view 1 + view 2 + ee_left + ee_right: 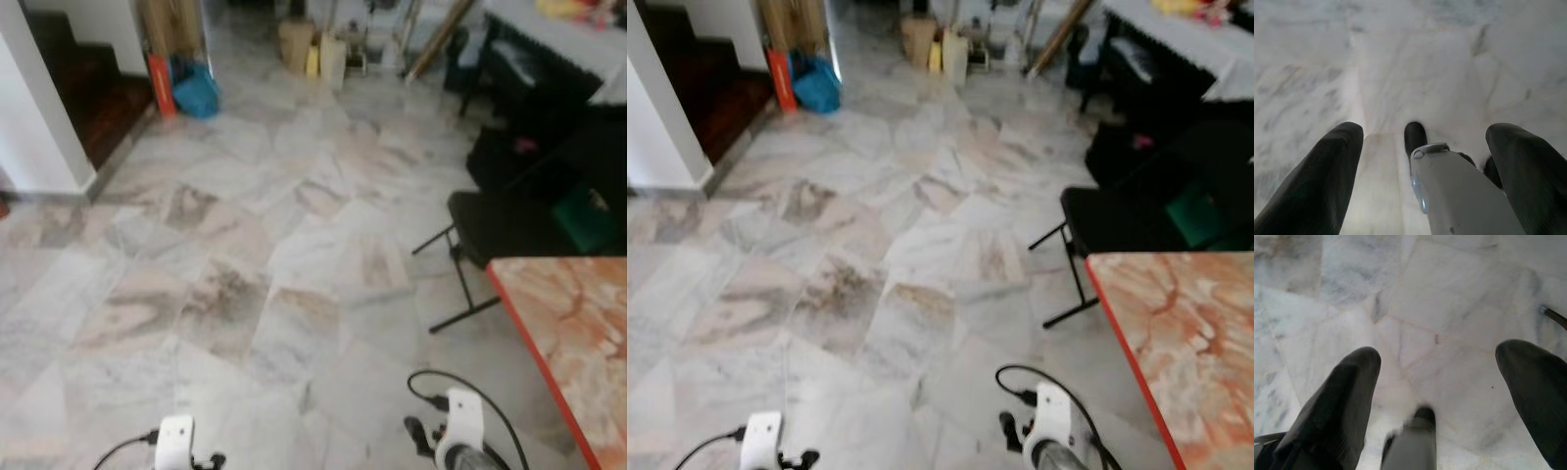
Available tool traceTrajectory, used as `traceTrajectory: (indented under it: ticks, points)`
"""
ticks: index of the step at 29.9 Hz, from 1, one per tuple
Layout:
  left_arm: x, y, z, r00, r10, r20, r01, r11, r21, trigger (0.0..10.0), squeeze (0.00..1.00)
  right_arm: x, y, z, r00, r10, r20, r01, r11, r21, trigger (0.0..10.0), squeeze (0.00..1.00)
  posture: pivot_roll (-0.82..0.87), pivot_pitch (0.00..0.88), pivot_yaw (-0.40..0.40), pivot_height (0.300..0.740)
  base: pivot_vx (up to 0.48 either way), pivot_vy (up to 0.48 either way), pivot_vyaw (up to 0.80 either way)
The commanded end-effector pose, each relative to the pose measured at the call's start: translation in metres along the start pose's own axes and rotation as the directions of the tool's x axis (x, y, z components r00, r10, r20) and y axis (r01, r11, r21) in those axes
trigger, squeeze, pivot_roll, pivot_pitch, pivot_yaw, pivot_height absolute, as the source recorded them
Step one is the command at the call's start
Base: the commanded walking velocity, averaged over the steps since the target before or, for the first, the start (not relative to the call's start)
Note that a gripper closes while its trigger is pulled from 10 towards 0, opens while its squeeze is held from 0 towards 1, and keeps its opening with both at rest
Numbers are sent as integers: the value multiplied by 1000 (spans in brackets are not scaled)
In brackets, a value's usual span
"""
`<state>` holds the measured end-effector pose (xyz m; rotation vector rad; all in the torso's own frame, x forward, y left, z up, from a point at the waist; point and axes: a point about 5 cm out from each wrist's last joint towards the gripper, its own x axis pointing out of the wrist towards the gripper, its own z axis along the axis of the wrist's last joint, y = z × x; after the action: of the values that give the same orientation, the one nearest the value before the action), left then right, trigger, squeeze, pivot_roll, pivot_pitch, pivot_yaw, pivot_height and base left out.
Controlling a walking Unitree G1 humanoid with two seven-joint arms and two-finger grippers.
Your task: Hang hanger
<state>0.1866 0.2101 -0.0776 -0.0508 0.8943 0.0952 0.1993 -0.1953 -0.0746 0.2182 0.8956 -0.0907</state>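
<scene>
Both arms hang low at my sides over a pale marble floor (245, 294). The left arm's white wrist (176, 441) and the right arm's white wrist (460, 421), with its black cable, stick up at the near edge of the eye views. In the left wrist view my left gripper (1426, 131) is open, its black fingers (1327, 176) wide apart above the floor and my own leg. In the right wrist view my right gripper (1441, 352) is open too, holding nothing, with floor tiles under it.
A black folding chair (500, 230) stands to the right, beside a table (578, 333) with a red-edged orange marble top. On the left are a white wall corner (39, 117) and dark stairs (98, 108). A blue bag (196, 93) and boxes (297, 44) lie far ahead.
</scene>
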Motion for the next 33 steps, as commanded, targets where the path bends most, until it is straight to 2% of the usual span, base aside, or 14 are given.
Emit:
traceTrajectory:
  ticks: [1, 6, 33]
  points:
    - [-1, -4, -9, 1000, -8, -28, 8, 1000, -8, 10000, 0, -1, -5, -1, 1000, -12, -8, 12, 1000, -7, 10000, 0, 20, 0, -49, 740, -341, 0, 0]
    - [-1, -5, -8, 1000, -12, -26, 11, 1000, -8, 10000, 0, -1, -5, -1, 1000, -7, -7, 7, 1000, -6, 10000, 0, 21, 0, -52, 740, -344, 0, -692]
    - [0, -5, -7, 1000, -15, -27, 14, 1000, -4, 10000, 0, 0, -3, 1, 1000, -8, 5, 8, 1000, 7, 10000, 0, 11, 25, -33, 740, -350, 0, 0]
